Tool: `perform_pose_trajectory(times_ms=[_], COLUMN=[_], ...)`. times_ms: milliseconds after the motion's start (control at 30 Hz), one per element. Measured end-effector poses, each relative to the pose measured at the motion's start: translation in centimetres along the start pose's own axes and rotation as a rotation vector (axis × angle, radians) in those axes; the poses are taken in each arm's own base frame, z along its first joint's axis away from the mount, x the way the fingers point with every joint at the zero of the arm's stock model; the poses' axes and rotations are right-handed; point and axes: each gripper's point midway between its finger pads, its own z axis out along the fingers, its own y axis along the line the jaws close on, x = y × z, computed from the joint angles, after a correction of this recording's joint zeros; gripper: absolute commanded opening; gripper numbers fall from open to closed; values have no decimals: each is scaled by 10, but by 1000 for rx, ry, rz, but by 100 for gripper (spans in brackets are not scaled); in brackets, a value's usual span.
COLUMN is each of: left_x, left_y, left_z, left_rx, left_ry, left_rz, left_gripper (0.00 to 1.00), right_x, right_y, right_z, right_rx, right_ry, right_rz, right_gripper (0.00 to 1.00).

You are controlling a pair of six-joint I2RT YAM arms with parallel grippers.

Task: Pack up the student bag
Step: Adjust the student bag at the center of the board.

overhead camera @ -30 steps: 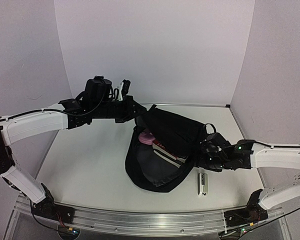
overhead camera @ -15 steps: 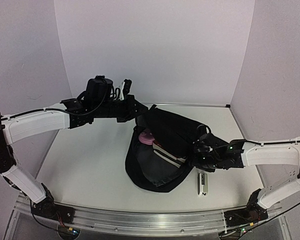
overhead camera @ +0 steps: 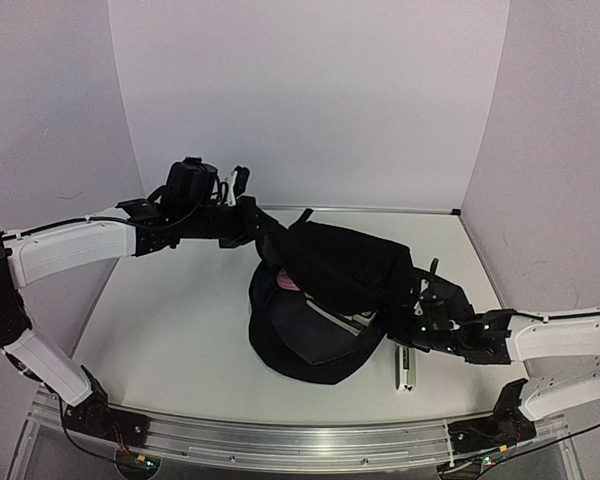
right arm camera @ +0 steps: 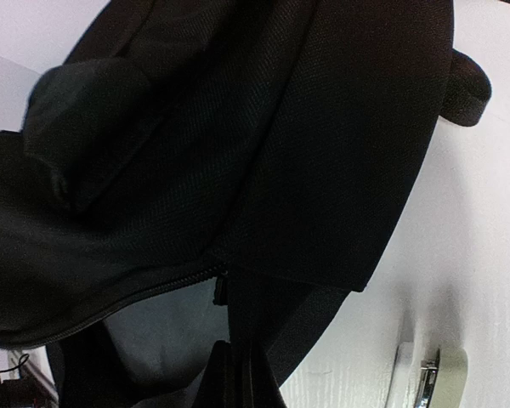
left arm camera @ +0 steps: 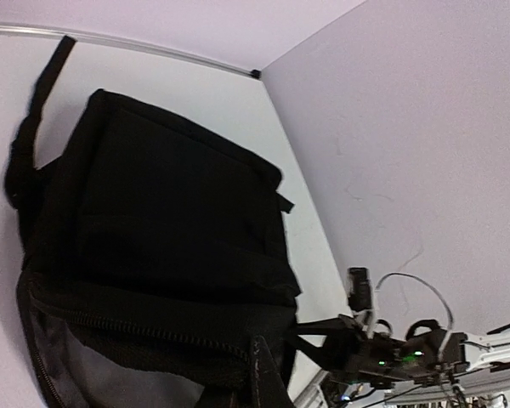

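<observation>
Right gripper: the right gripper (right arm camera: 238, 374) is pinching, fingers together, a fold of the bag (overhead camera: 340, 265) just under the zip (right arm camera: 136, 293), low centre of its wrist view.
Left gripper: the left gripper (left arm camera: 259, 378) is clamping the bag's rim, jaws closed on fabric.
Bag: it is lying mid-table, mouth gaping toward the lower left.
Doing it well: both should be pulling gently apart, keeping the mouth taut.
Risk: a stapler (overhead camera: 407, 368) is lying just beside the right gripper.

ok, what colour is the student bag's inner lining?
Grey lining inside the black student bag; it shows best in the left wrist view.
</observation>
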Motion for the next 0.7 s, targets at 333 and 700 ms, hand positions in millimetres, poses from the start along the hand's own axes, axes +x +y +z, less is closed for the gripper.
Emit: perform_pose_trajectory(times_ms=[333, 700], left_x=[33, 40], left_y=[105, 44], left_z=[15, -2], left_rx=[-244, -170], left_ry=[67, 60], left_rz=[50, 298], left_gripper=[23, 75], right_x=[11, 18], right_y=[23, 33], right_z=[-21, -23], right_rx=[-254, -324], right_ry=[12, 41], right_rz=[-30, -34], right_gripper=[0, 0])
